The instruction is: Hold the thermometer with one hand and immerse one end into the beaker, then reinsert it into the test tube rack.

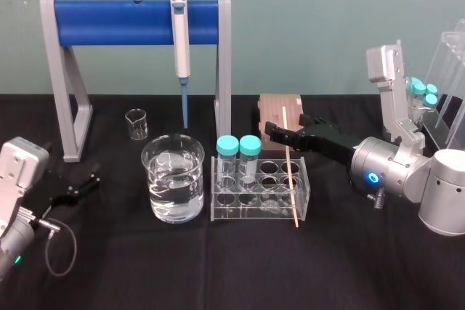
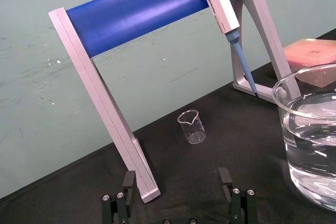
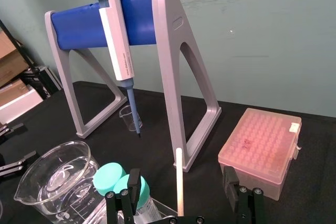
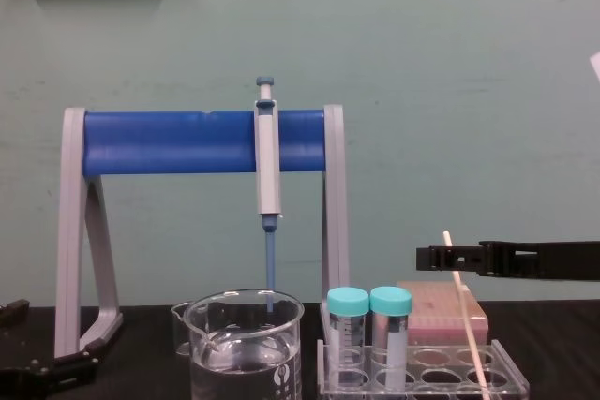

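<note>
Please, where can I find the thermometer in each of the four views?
Head view: thermometer leans in the test tube rack, right end, beside the right gripper.
Chest view: thermometer lower right, rising from the rack.
Right wrist view: upright between that gripper's open fingers, before the stand's leg.
Left wrist view: the parked left gripper faces the beaker instead.
Shared landmark: the blue pipette stand.

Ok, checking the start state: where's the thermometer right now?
Head view: the thermometer leans in the test tube rack, at its right end away from the teal-capped tubes, upper part inside the open right hand.
</note>
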You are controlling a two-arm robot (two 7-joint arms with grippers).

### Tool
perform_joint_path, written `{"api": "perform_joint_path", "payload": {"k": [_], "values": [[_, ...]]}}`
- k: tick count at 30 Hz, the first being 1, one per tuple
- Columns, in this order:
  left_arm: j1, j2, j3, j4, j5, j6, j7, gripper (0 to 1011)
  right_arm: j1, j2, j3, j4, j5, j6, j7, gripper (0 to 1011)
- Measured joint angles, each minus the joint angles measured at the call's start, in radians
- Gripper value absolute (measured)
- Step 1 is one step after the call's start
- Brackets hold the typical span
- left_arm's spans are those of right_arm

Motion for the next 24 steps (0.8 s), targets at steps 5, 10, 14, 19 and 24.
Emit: {"api": "perform_joint_path", "payload": {"k": [5,10,14,19,24], "values": [[0.0,0.0,0.0,0.0,0.0,0.0,0.0,1004,0.0,0.0,0.0,0.0,0.0,0.0,0.0,1003],[0.0,0.0,0.0,0.0,0.0,0.0,0.0,1004,0.0,0.001,0.0,0.0,0.0,-0.001,0.001,1003],[0.0,0.0,0.0,0.0,0.0,0.0,0.0,1004,0.0,0.001,0.0,0.0,0.0,-0.001,0.001,981],[0.0,0.0,0.0,0.0,0.0,0.0,0.0,1004,0.0,0.001,0.0,0.0,0.0,0.0,0.001,899],[0.0,0.0,0.0,0.0,0.0,0.0,0.0,1004,0.0,0.001,0.0,0.0,0.001,0.0,0.002,762]]}}
